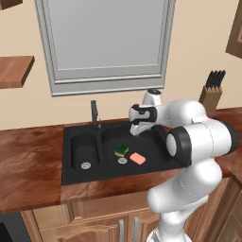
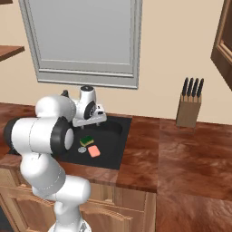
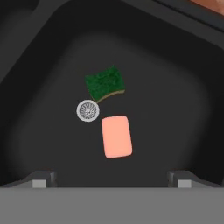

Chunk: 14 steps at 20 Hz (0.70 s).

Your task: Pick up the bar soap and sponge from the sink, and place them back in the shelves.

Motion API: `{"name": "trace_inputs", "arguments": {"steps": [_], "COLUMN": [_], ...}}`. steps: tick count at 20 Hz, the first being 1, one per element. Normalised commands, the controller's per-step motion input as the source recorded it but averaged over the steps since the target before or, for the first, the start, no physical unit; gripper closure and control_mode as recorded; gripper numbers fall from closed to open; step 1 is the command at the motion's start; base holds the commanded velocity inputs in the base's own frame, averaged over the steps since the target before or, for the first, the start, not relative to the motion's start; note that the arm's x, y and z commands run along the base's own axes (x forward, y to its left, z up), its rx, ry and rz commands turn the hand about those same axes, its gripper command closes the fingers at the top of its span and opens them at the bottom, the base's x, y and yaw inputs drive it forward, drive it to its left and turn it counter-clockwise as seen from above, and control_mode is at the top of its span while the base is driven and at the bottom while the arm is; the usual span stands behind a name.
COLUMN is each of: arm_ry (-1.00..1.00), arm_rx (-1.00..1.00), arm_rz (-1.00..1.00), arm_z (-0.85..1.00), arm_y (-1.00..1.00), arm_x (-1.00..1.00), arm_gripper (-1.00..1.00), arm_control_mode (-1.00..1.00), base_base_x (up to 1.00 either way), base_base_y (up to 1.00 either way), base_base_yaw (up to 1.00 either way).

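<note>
Hand (image 3: 112,179) wide open and empty above the sink (image 3: 183,87); bar soap (image 3: 116,136) at twelve o'clock, long axis pointing twelve-to-six; sponge (image 3: 104,82) beyond.

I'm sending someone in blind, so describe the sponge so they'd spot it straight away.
Find the black double-basin sink in the wooden counter and look into its larger bowl. Beside the round silver drain lies a small rectangular sponge, yellow with a dark green top; the smooth salmon-pink bar soap lies next to it.

White arm (image 1: 189,189) (dark joints)
</note>
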Motion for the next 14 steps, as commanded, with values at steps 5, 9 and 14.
{"name": "trace_inputs", "arguments": {"steps": [5, 9, 14], "arm_ry": [0.00, 0.00, 0.00], "arm_rx": [0.00, 0.00, 0.00], "arm_rz": [0.00, 0.00, 0.00], "arm_z": [-0.41, -0.24, -0.19], "arm_y": [0.00, 0.00, 0.00], "arm_x": [0.00, 0.00, 0.00], "arm_gripper": [-1.00, -1.00, -1.00], "arm_control_mode": [-1.00, -1.00, -1.00], "base_base_x": [0.00, 0.00, 0.00], "base_base_y": [0.00, 0.00, 0.00], "base_base_yaw": [0.00, 0.00, 0.00]}}
